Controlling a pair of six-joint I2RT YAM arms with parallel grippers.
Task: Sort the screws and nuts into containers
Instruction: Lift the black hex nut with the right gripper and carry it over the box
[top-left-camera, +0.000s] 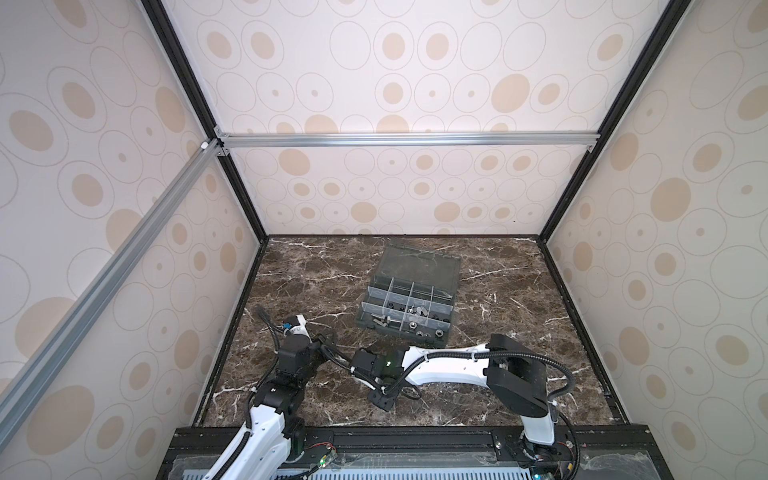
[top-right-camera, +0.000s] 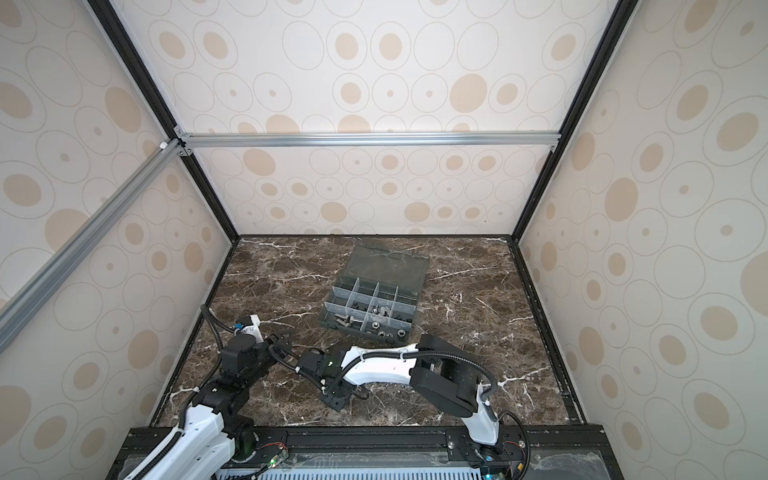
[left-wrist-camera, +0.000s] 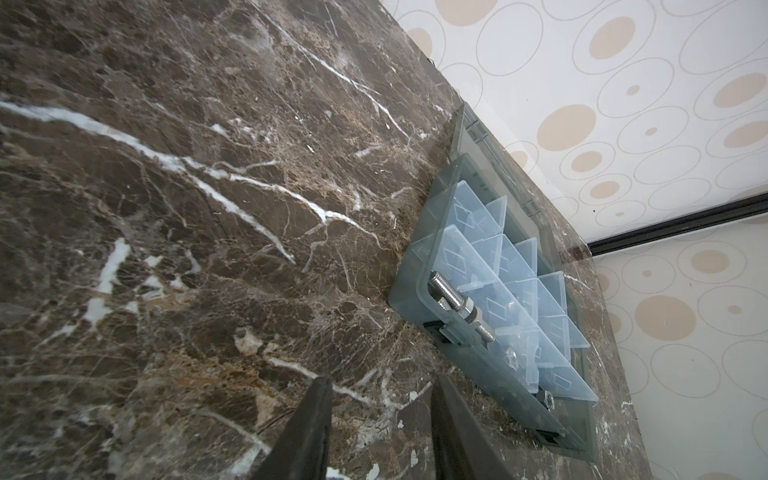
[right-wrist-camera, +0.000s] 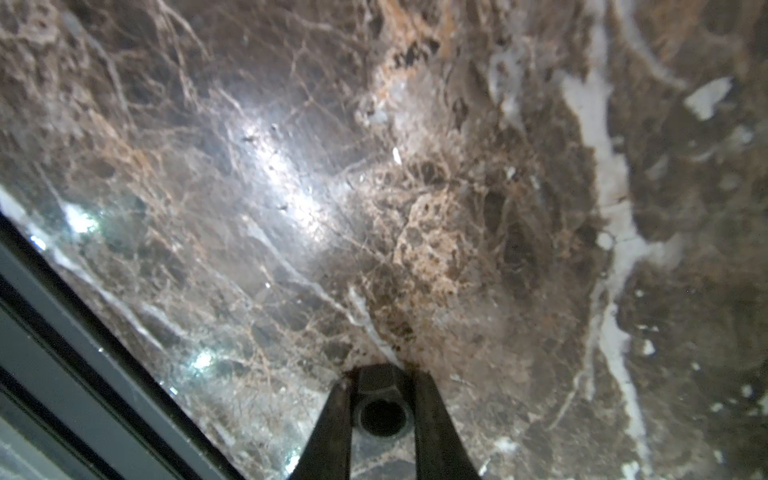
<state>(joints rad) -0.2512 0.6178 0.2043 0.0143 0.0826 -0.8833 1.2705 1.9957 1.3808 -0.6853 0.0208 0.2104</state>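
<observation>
My right gripper (right-wrist-camera: 381, 379) is shut on a small black nut (right-wrist-camera: 374, 384) just above the marble; its fingers press both sides of the nut. In both top views that arm reaches left across the front of the table, with its wrist (top-left-camera: 374, 365) bent down. My left gripper (left-wrist-camera: 381, 382) is open, with only bare marble between its fingers. The containers are cells of a smoky-grey organizer box (top-left-camera: 365, 303) (top-right-camera: 330, 301) (left-wrist-camera: 405, 286) with its lid folded back. Silver screws (left-wrist-camera: 446, 291) (top-left-camera: 380, 320) lie in a near cell. Nuts (top-left-camera: 415, 325) fill neighbouring cells.
The box lid (top-left-camera: 424, 262) lies flat behind the cells, towards the back wall. A black frame rail (right-wrist-camera: 62, 332) runs along the table's front edge, close to my right gripper. Patterned walls enclose the brown marble table (top-left-camera: 519, 299) on three sides.
</observation>
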